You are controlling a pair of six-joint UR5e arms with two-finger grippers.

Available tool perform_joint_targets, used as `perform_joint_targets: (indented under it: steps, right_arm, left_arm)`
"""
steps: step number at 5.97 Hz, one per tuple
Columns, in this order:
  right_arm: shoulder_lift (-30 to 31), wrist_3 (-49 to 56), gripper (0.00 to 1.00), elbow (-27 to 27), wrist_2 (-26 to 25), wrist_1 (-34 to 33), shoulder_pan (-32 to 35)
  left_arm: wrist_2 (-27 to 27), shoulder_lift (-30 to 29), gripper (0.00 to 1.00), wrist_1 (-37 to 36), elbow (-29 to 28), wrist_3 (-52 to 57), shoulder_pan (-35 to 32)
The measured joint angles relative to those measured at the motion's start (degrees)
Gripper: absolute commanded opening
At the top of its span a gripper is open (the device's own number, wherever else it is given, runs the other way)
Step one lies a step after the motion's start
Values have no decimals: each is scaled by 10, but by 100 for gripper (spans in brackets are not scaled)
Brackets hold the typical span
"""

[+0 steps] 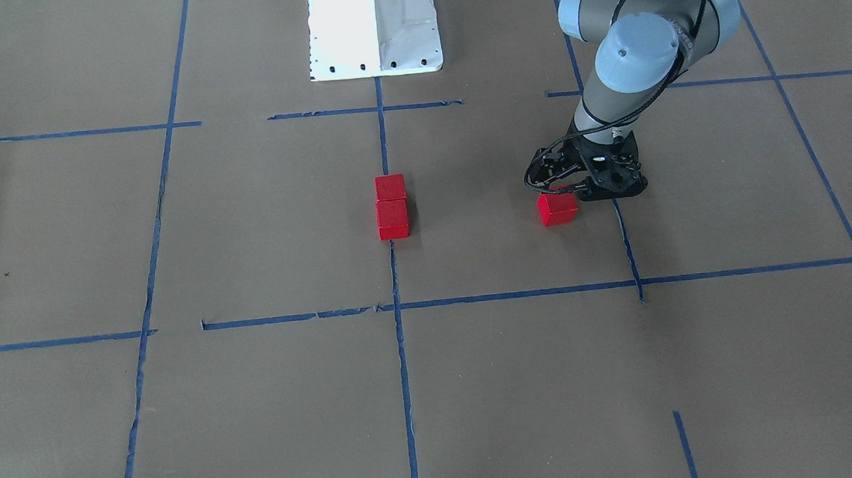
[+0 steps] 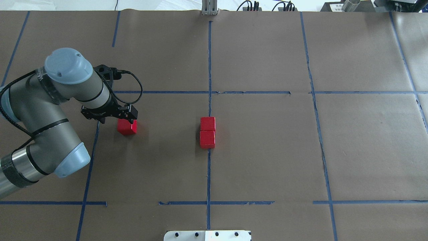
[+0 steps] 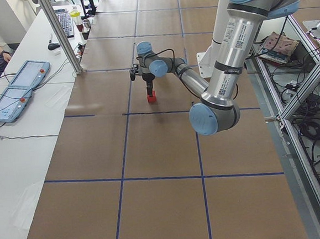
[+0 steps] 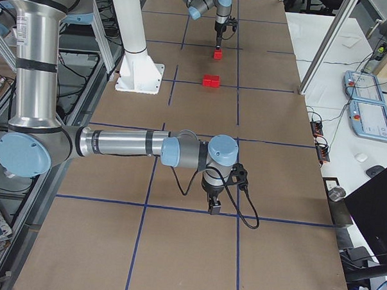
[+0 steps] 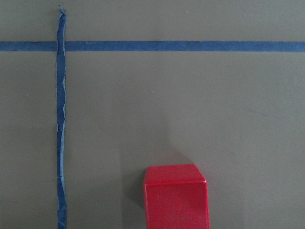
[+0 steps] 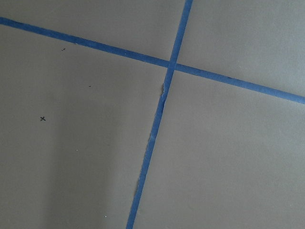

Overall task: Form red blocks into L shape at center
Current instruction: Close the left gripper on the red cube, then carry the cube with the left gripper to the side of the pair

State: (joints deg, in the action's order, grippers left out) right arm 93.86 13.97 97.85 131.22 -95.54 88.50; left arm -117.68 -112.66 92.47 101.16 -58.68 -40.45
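Two red blocks (image 2: 207, 132) sit touching in a line on the center (image 2: 160, 167) rectangle's vertical blue tape line; they also show in the front view (image 1: 392, 207). A third red block (image 2: 127, 127) sits just inside the rectangle's left edge, and shows in the front view (image 1: 557, 209). My left gripper (image 2: 124, 117) is straight above this block, still a little over its top. The gap between its fingers is hidden, so I cannot tell if it grips. The left wrist view shows the block (image 5: 176, 195) at the bottom edge. My right gripper (image 4: 214, 209) hangs over bare paper far off; it is empty, but I cannot tell if it is open or closed.
The white robot base (image 1: 373, 25) stands at the table's robot side. Blue tape lines (image 2: 209, 67) split the brown paper into rectangles. The right wrist view shows only a tape crossing (image 6: 170, 64). Control tablets (image 3: 14, 92) lie on a side table.
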Motion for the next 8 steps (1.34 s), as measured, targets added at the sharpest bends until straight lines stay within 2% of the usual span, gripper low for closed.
perform_joint_targets:
  steps: [4, 5, 6, 7, 8]
  right_arm:
    - [0, 0, 100, 1, 0, 0, 0]
    - [-1, 0, 100, 1, 0, 0, 0]
    - [-1, 0, 100, 1, 0, 0, 0]
    - [-1, 0, 100, 1, 0, 0, 0]
    - [-1, 0, 100, 1, 0, 0, 0]
  left_arm:
    - [-1, -25, 98, 17, -61, -2, 18]
    - [-1, -25, 85, 38, -80, -4, 19]
    - [-2, -26, 59, 53, -91, -11, 20]
    - [-2, -26, 26, 59, -95, -21, 20]
    - [-2, -27, 8, 61, -96, -28, 20]
